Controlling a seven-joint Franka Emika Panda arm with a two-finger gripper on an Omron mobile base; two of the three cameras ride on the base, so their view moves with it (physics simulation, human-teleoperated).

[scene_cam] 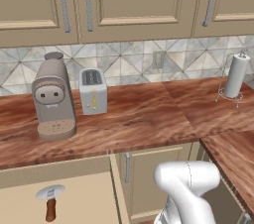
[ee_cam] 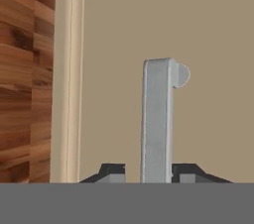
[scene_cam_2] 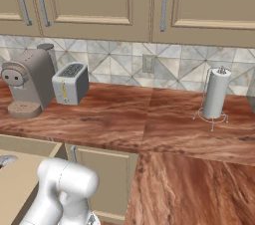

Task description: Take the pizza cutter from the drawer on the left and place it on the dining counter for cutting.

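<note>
The drawer stands pulled out at the lower left, its plain tan inside open to view. In it lies the pizza cutter, reddish-brown handle toward me and pale round metal end away. In the hand view my gripper is open around the drawer's silver bar handle, a dark fingertip on each side of it, with the beige drawer front behind. My white arm reaches down to the right of the drawer. The dining counter is out of view.
On the wood-grain worktop stand a grey coffee machine, a silver toaster and a paper towel holder. Beige wall cabinets hang above. A lower cabinet door sits beside the drawer. Wooden planks show left of the drawer front.
</note>
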